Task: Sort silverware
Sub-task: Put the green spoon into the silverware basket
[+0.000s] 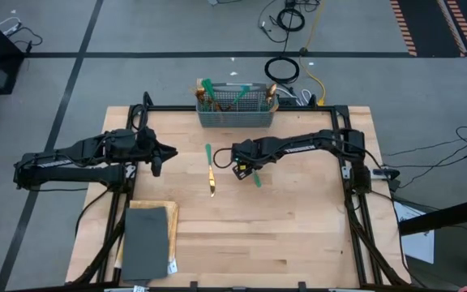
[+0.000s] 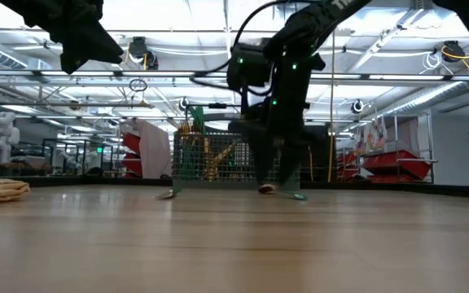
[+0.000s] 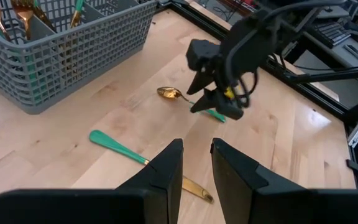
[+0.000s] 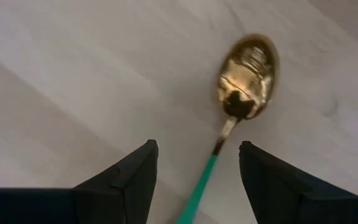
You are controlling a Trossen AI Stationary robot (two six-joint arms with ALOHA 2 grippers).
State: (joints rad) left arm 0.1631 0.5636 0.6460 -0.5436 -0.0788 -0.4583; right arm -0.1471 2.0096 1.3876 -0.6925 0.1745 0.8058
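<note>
Wooden table (image 1: 298,235); spoon (image 4: 244,78) gold bowl, teal handle, flat; right gripper (image 4: 197,163) spread astride handle.

Grey floor (image 1: 136,32) with dark lines and loose cables (image 1: 286,20); red bins (image 2: 393,165) and ceiling lights behind

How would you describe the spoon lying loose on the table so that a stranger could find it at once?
Start at the grey basket at the table's far edge, then look just in front of it, under the right tool. The spoon lies flat between that tool's open fingers. Unlike the knife to its left, it has a round gold bowl.
</note>
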